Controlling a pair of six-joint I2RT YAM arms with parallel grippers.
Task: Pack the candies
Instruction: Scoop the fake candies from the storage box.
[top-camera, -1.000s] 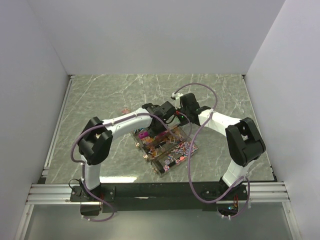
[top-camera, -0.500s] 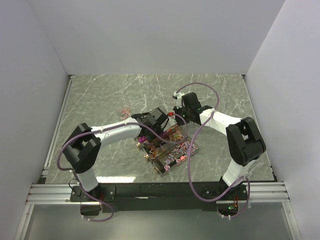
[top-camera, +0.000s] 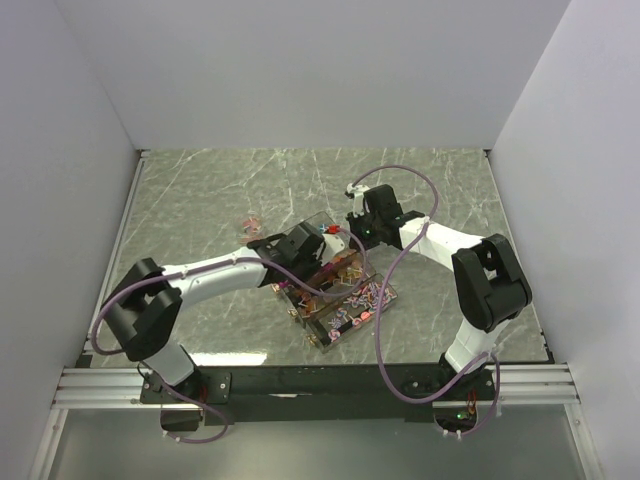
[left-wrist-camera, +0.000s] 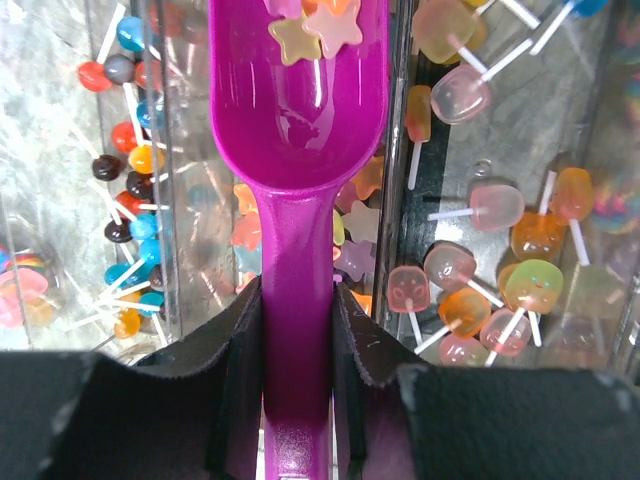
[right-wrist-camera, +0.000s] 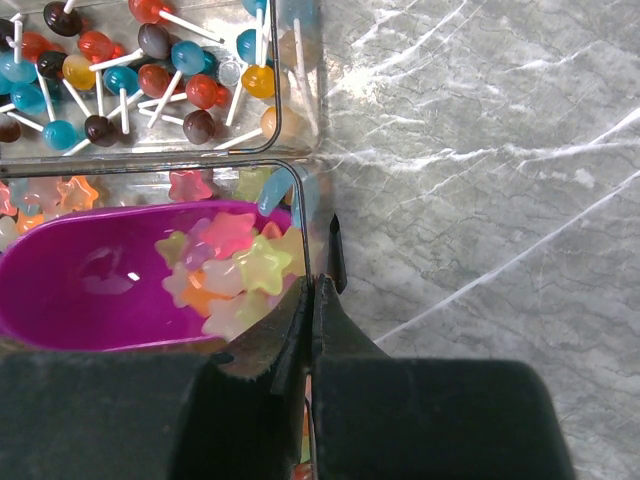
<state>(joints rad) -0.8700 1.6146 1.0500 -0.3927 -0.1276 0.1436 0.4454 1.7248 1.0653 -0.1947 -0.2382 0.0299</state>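
Your left hand is clamped on the handle of the magenta scoop. Its bowl carries a small heap of star candies over the clear divided box. More stars lie in the compartment beneath, and lollipops fill the neighbouring ones. Your right hand has its fingers pressed together at the box's corner wall, just beside the scoop's tip. Past that edge the marbled surface runs on toward the white walls. A few loose sweets lie left of the box.
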